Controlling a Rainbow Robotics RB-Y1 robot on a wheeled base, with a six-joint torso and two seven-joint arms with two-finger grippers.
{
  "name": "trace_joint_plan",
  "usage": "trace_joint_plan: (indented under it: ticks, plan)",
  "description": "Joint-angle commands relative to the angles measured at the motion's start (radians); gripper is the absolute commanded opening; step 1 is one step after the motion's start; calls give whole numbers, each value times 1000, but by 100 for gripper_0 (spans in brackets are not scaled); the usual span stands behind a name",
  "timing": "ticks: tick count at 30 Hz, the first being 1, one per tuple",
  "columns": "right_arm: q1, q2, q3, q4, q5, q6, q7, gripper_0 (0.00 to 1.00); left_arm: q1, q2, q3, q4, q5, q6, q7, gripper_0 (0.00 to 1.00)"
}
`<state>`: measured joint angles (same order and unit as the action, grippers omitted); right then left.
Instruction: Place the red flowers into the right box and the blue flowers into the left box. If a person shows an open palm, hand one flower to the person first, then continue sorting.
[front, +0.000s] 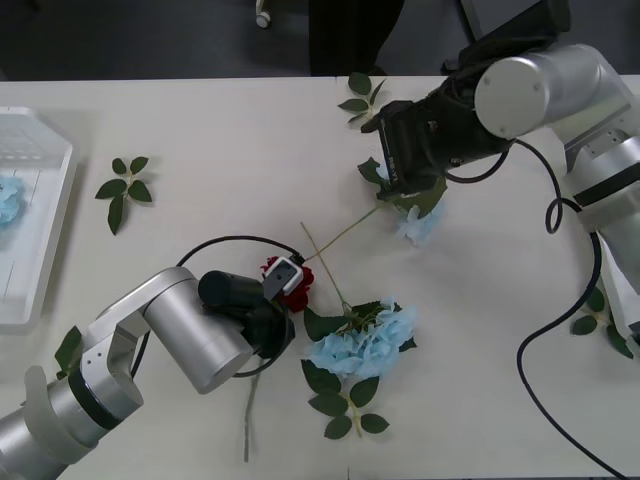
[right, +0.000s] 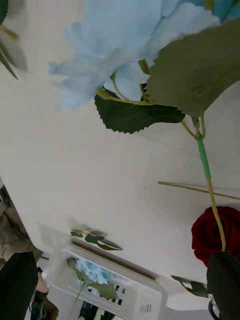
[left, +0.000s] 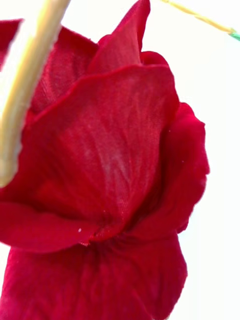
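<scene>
near the table's middle, the left gripper (front: 287, 290) sits right over a red rose (front: 298, 287); whether its fingers are spread or pressed together cannot be told. close up, the rose (left: 107, 200) shows soft, velvety folded petals, with a pale straw-like stem (left: 27, 90) crossing in front. just beside it lies a fluffy pale blue flower head (front: 362, 342) with broad serrated leaves. farther back, the right gripper (front: 410, 190) hangs over another blue flower (front: 418, 225), its thin stem trailing toward the rose; its finger state cannot be told either. from that wrist, papery blue petals (right: 125, 45) and a toothed green leaf (right: 135, 116) show near. the left box (front: 40, 235), a white plastic tray with a rounded rim and ribbed floor, holds a blue bloom (front: 8, 200) at the table's left edge. a loose leaf sprig (front: 124, 188) lies near it.
</scene>
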<state>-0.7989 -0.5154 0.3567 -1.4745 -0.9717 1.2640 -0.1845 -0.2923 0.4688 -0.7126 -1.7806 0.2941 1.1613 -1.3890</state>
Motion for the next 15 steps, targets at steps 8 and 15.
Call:
trace_joint_plan:
  ticks: [8,15]
  plan:
    - [-46,94,70,49,208,-6,-46,99,-28,180,47,-184,69,89,68,0]
    - [-46,137,70,103,301,-28,-67,99,-30,286,134,-264,158,192,48,0]
